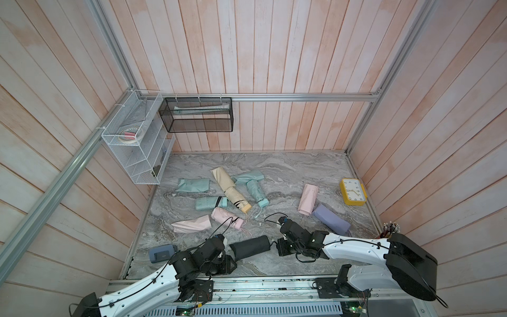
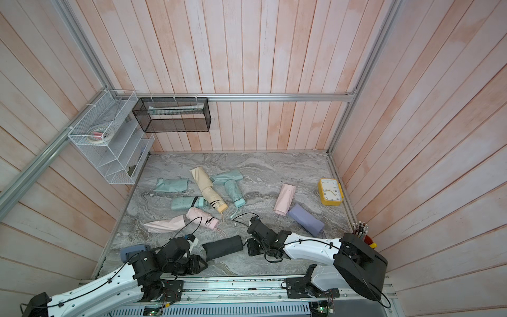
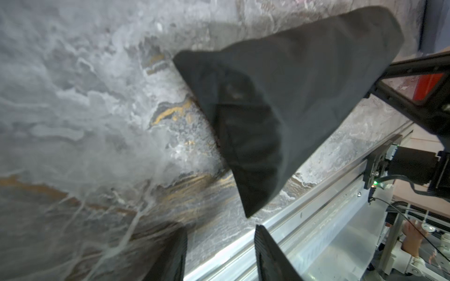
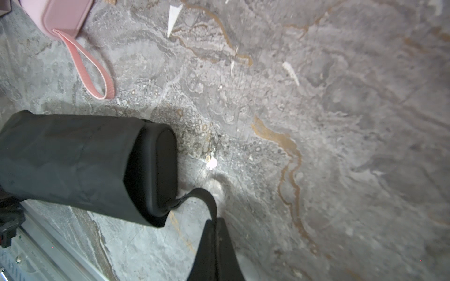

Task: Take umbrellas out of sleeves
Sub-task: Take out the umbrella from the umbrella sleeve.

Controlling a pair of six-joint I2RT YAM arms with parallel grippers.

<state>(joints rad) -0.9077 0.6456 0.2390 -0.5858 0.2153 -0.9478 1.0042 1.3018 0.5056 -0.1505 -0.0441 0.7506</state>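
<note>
My right hand is pressed together, pinching the wrist cord of the black umbrella, whose handle end pokes out of the black sleeve. The sleeve lies on the surface near the front edge, between my two hands. My left hand is spread at the sleeve's closed end (nothing between its fingers, fabric corner just beside them).

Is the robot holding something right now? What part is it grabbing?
Yes. The right gripper is shut on the wrist strap of the black umbrella. The left gripper is open near the end of the black sleeve, holding nothing.
</note>
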